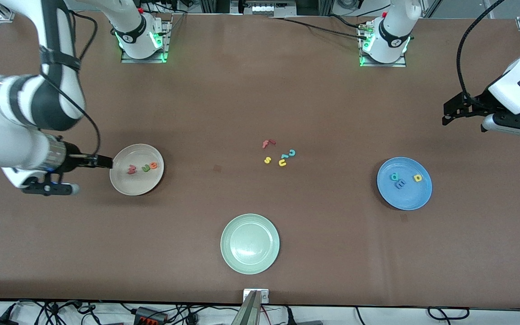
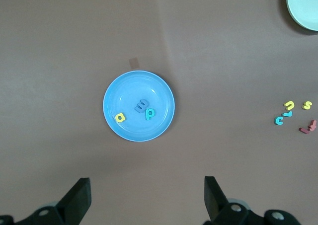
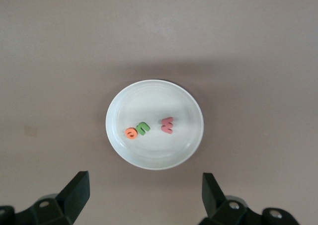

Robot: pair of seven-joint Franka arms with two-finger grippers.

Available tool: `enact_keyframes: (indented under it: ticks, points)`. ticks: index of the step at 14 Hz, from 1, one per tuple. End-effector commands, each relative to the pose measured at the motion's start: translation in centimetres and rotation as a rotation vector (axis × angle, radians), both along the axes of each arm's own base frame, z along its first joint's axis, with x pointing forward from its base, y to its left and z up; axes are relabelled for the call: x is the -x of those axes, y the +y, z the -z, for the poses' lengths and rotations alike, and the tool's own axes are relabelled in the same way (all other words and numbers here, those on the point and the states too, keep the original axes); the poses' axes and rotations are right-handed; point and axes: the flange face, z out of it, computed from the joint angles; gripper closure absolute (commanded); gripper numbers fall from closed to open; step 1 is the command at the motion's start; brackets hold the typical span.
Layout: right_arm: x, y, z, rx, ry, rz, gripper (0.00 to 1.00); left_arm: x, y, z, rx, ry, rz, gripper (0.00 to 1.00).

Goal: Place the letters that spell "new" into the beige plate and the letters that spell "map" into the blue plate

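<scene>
The beige plate [image 1: 124, 180] [image 3: 149, 98] lies toward the right arm's end of the table. In it lie the pinkish-red w [image 1: 131, 169] [image 3: 167, 125], the green n [image 1: 146, 168] [image 3: 143, 128] and the orange e [image 1: 153, 165] [image 3: 131, 133]. My right gripper [image 1: 105, 161] [image 3: 145, 195] hangs open and empty just outside that plate's rim. The blue plate [image 1: 406, 201] [image 2: 139, 83] holds the teal p [image 1: 395, 176] [image 2: 149, 113], the blue m [image 1: 400, 183] [image 2: 141, 105] and the yellow a [image 1: 417, 178] [image 2: 120, 117]. My left gripper [image 1: 450, 113] [image 2: 147, 197] waits open, high above the table past the blue plate.
A pale green plate [image 1: 250, 243] [image 2: 303, 6] lies nearest the front camera, at mid-table. Loose letters sit between the two filled plates: a red f [image 1: 268, 143], a yellow s [image 1: 267, 160], a yellow u [image 1: 282, 162] and a teal c [image 1: 292, 152].
</scene>
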Motion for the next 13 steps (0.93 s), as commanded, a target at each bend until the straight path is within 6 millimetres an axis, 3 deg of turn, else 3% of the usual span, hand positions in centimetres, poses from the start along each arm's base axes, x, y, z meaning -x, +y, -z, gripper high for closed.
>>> enact_keyframes:
  ticks: [1,5,8,11,13]
  points:
    - [-0.5,-0.4,-3.0,0.002,-0.025,0.009,0.00,0.7,-0.2,-0.6,-0.008,-0.015,0.004,0.00]
    - [-0.6,-1.6,-4.3,0.003,-0.058,0.025,0.00,0.7,-0.2,-0.6,-0.008,-0.015,0.004,0.00]
    - [0.1,-0.6,-8.0,0.079,-0.141,-0.075,0.00,0.7,-0.2,-0.6,-0.008,-0.015,0.004,0.00]
    - [1.5,-4.0,-12.1,0.048,-0.204,-0.028,0.00,0.7,-0.3,-0.6,-0.008,-0.015,0.004,0.00]
    - [2.0,-6.0,-13.1,0.039,-0.214,-0.017,0.00,0.7,-0.3,-0.6,-0.008,-0.015,0.004,0.00]
